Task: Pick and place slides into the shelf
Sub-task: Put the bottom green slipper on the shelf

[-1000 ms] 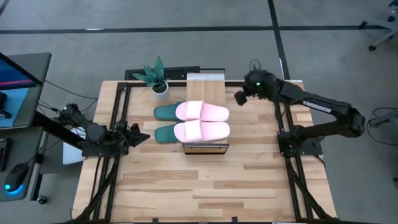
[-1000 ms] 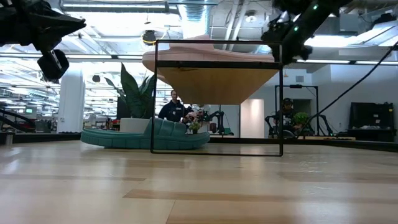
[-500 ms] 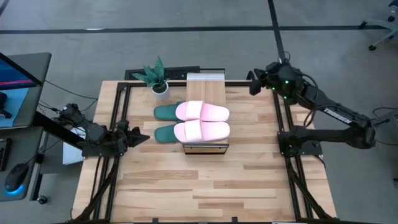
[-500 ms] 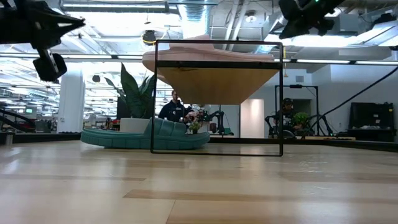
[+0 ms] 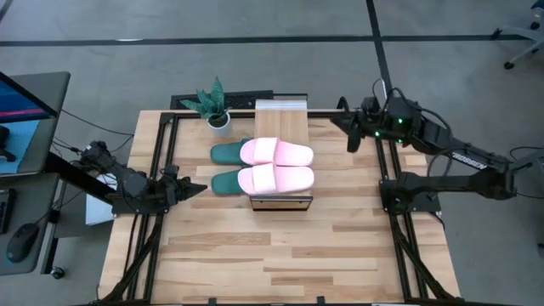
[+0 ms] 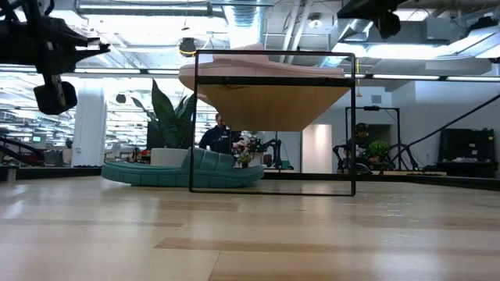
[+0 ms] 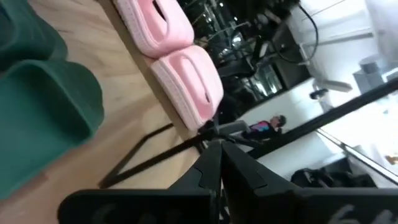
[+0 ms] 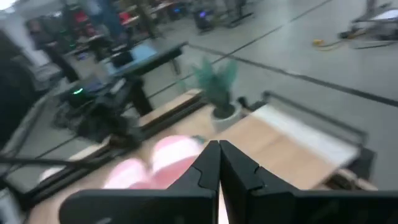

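Two pale pink slides (image 5: pixel 276 153) (image 5: pixel 275 178) lie side by side, soles down, on the shelf's (image 5: pixel 280 116) wood top. Two dark green slides (image 5: pixel 227 154) (image 5: pixel 224 183) rest on the table under the shelf, their ends sticking out to the left. In the low view, one green slide (image 6: pixel 183 170) lies inside the dark frame (image 6: pixel 353 125), with a pink slide (image 6: pixel 266 65) above it. My left gripper (image 5: pixel 198 189) is shut and level, left of the green slides, holding nothing. My right gripper (image 5: pixel 348 134) is shut and raised, right of the shelf.
A small potted plant (image 5: pixel 217 109) stands at the table's far edge, left of the shelf. A monitor (image 5: pixel 25 100) stands on a stand beyond the table's left edge. Bare planks (image 5: pixel 272 255) fill the near half. People (image 6: pixel 217 134) sit in the room behind.
My right gripper has risen and drawn back from the shelf toward the table's right edge, turning as it went, and stays shut. My left gripper has rolled about its own axis in place. The slides have not moved.
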